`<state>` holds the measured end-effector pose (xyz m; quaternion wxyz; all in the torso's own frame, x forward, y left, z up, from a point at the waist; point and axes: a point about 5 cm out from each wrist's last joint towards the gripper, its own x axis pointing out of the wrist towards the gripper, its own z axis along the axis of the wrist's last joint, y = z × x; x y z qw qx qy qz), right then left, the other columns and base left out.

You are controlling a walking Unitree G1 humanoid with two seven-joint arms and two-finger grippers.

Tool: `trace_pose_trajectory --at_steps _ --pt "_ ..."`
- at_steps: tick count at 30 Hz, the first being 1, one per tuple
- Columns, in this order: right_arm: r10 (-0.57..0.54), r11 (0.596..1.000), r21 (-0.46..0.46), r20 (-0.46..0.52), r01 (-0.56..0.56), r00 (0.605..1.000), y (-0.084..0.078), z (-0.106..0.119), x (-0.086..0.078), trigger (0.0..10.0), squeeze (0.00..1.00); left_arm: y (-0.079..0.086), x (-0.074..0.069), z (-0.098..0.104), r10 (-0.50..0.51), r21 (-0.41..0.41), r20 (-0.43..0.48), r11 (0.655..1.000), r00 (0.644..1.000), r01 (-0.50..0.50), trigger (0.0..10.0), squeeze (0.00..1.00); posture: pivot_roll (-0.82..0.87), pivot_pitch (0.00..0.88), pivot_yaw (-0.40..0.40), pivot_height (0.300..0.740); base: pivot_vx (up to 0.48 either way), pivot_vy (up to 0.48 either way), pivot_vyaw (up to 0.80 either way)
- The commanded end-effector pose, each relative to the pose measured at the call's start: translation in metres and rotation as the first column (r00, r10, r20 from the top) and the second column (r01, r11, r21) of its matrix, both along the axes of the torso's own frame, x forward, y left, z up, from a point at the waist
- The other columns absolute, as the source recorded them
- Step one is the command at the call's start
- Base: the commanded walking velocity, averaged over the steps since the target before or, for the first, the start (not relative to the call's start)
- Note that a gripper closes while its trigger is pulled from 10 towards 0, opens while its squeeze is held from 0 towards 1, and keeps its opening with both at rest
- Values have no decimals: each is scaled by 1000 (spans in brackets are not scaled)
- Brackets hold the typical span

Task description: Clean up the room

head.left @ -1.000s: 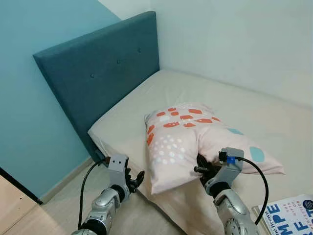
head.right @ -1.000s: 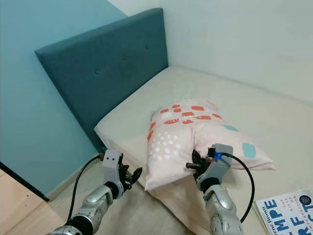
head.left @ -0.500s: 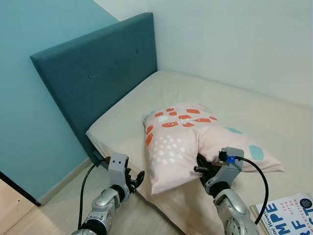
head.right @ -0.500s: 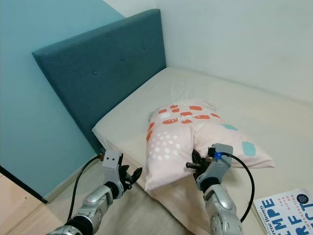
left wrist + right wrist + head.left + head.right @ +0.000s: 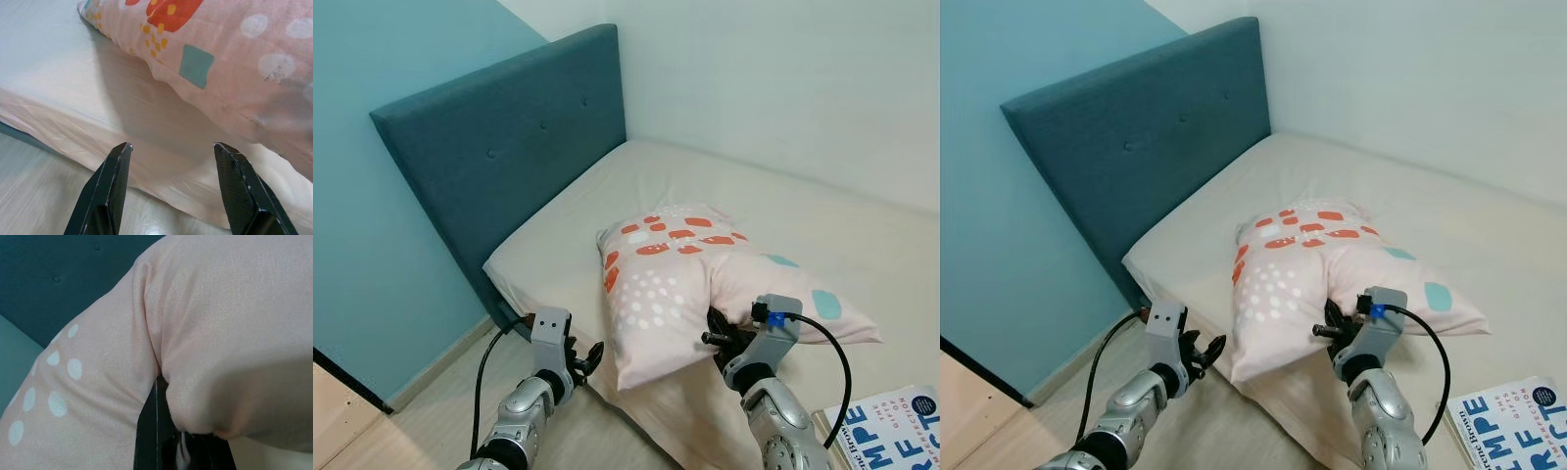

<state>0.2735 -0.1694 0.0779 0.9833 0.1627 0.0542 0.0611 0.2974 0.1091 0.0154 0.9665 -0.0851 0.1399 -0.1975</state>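
Holding steady: right gripper (image 5: 1337, 331) stays clamped on pillow (image 5: 690, 269) near mattress's front edge; left gripper (image 5: 171, 188) spread apart, empty; only camera shifted, carry stalled.

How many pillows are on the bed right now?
1: a patterned pillow lies near the mattress's front edge, its edge pinched in the right tool. None else visible.

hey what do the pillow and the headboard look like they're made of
The pillow: soft woven fabric, probably cotton, matte pale pink with printed dots and patches; it folds and creases where the right gripper pinches it. The headboard: padded teal upholstery, likely a matte textile, with button tufts dimpling its flat face.
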Motion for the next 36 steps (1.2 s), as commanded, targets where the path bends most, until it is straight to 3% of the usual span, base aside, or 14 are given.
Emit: trace_pose_trajectory --at_steps 1,36 --pt "11 1000 5 40 -11 999 3 7 4 10000 0 2 1 2 8 -6 11 1000 1000 -8 10000 0 -110 54 51 740 0 0 0" --pt "24 1000 -13 9 -24 1000 4 3 6 10000 0 1 1 2 12 -11 8 1000 1000 -12 10000 0 -113 45 50 740 0 0 0"
